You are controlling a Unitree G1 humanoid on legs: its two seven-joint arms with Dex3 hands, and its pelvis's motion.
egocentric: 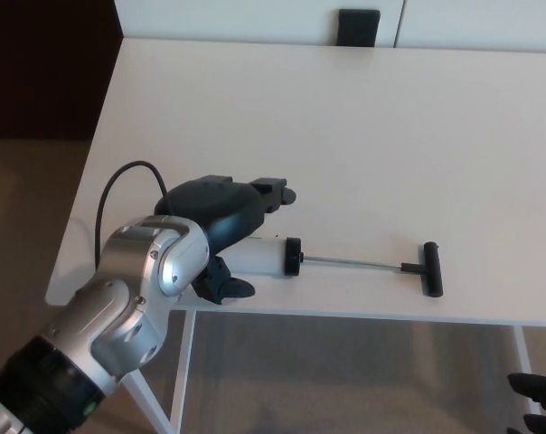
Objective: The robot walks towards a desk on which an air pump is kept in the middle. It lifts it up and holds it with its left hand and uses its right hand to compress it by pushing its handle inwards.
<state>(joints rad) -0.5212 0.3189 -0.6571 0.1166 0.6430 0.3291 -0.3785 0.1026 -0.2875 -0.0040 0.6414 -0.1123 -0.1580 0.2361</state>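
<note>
Left robot hand (221, 217) lies over the pump (277, 257) near the desk's front edge, covering the rear of the white barrel. One finger shows above the barrel, another dark digit shows below it at the desk edge; fingers look open on either side of the barrel, though actual contact is partly hidden by the hand's own body. Silver forearm (133, 298) comes in from lower left, with a black cable (110, 194) looping above the wrist.

Pump lies flat on the white desk (363, 136), lengthwise left to right, toward the front-left part of the top. Black collar at the barrel's end is just right of the hand. Thin metal rod (350, 263) is drawn out far to the right, ending in a black T-handle (432, 268) resting on the desk.

Right robot hand (537, 402) shows only as dark fingertips in the bottom right corner, below the desk, well apart from the handle; cannot tell its finger state.

Dark object (358, 27) stands at the desk's far edge.
</note>
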